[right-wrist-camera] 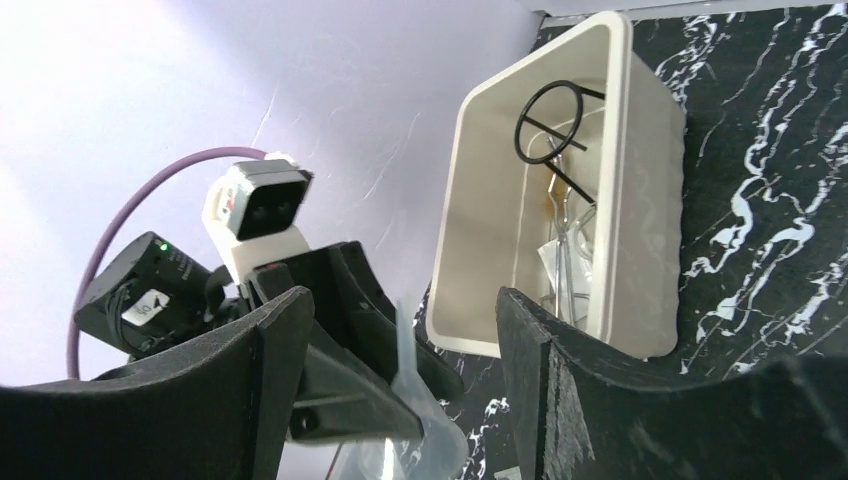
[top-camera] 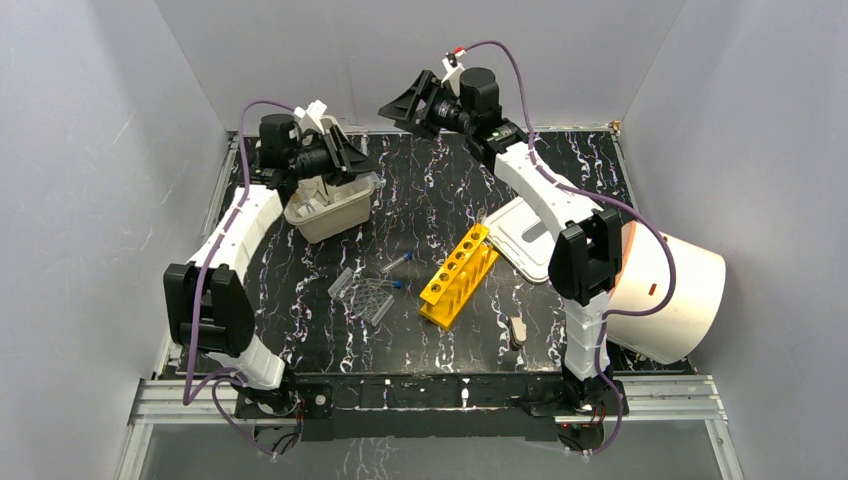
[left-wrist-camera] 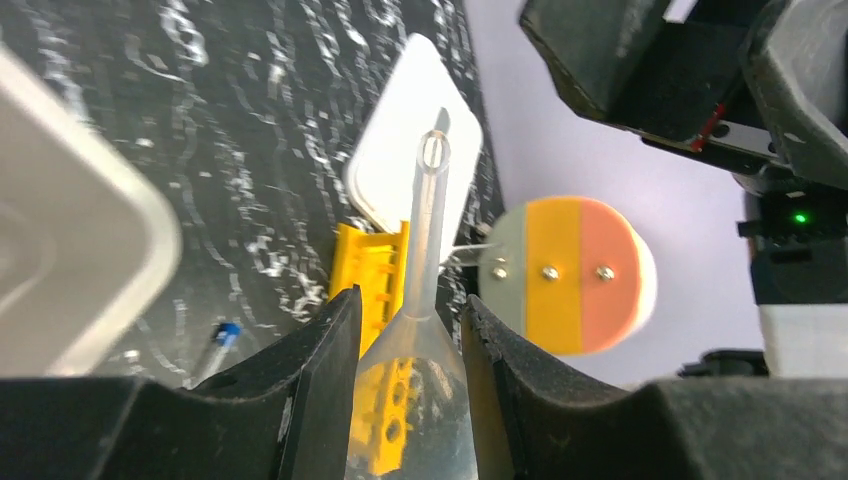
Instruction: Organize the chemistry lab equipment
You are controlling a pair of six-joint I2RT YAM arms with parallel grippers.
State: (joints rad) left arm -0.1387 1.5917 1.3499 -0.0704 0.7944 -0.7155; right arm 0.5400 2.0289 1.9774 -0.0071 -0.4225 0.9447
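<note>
Already the loop (right-wrist-camera: 550,120) and tools (right-wrist-camera: 565,235) lie in the bin (right-wrist-camera: 640,180), the left gripper (left-wrist-camera: 410,340) pinches the funnel (left-wrist-camera: 425,250) near it, the right gripper (right-wrist-camera: 400,310) gapes empty, and the rack (top-camera: 458,275) and tray (top-camera: 365,295) wait on the bench (top-camera: 420,200).

The funnel (left-wrist-camera: 428,240) looks clear smooth plastic, the rack (top-camera: 458,275) glossy yellow plastic.

Clear plastic funnel (left-wrist-camera: 430,250) pinched at its cone in my left gripper (left-wrist-camera: 410,305), stem pointing away, yellow six-hole tube rack (top-camera: 458,275) set diagonally, loose clear test tubes (top-camera: 365,297) near its left, black wire loop (right-wrist-camera: 555,115) and thin metal tools (right-wrist-camera: 563,250) inside beige bin (right-wrist-camera: 640,180).
</note>
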